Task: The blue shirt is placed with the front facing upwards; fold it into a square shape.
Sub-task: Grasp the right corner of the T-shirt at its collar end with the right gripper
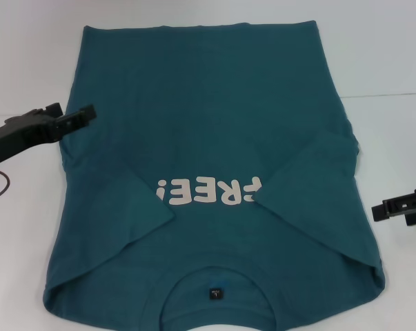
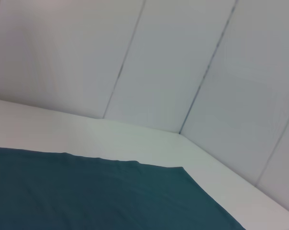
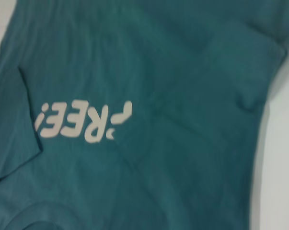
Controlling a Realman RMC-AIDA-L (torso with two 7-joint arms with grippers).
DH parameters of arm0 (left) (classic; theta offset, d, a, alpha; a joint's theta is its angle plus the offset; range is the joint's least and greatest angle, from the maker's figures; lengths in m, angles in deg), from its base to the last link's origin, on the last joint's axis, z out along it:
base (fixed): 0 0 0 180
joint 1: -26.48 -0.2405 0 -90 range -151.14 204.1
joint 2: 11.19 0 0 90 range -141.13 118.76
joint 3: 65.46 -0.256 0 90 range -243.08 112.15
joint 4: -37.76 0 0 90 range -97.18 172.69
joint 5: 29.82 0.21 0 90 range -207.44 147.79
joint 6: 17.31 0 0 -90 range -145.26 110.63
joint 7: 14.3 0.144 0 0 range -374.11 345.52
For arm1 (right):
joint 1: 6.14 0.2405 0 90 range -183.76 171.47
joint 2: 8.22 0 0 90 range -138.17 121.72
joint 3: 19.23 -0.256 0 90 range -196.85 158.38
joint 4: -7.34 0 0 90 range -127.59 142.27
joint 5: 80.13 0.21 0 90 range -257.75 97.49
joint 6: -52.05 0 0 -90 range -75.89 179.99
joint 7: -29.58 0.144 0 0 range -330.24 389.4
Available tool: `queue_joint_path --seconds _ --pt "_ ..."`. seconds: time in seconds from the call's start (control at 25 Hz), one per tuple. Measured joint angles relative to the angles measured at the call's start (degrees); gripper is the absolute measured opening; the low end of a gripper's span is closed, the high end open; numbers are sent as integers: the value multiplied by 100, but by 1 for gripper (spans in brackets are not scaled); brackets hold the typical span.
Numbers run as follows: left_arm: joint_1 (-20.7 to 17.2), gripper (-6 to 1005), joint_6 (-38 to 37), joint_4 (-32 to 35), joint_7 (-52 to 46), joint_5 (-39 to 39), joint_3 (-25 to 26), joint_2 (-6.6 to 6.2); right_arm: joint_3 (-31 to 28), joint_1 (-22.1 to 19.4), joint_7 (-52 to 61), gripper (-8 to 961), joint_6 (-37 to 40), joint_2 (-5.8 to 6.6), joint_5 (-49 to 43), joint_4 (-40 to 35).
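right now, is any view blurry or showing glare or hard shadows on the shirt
Head view: even light, no glare, the shirt sharp enough to read the lettering. Right wrist view: soft, letter edges smeared. Left wrist view: slightly soft, with only the shirt's far edge, white table and pale wall panels.

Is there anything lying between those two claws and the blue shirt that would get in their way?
Nothing visible. The left gripper hangs at the blue shirt's edge; the right gripper waits beside it over the bare white table.
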Motion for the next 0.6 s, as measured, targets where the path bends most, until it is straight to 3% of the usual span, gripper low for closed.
queue_joint_path --seconds 0.2,0.6 --pt "54 876 200 206 -30 -94 0 -11 -110 21 286 919 259 8 -77 2" --pt "159 875 248 324 -79 -179 0 -18 -355 47 620 918 415 216 -85 582"
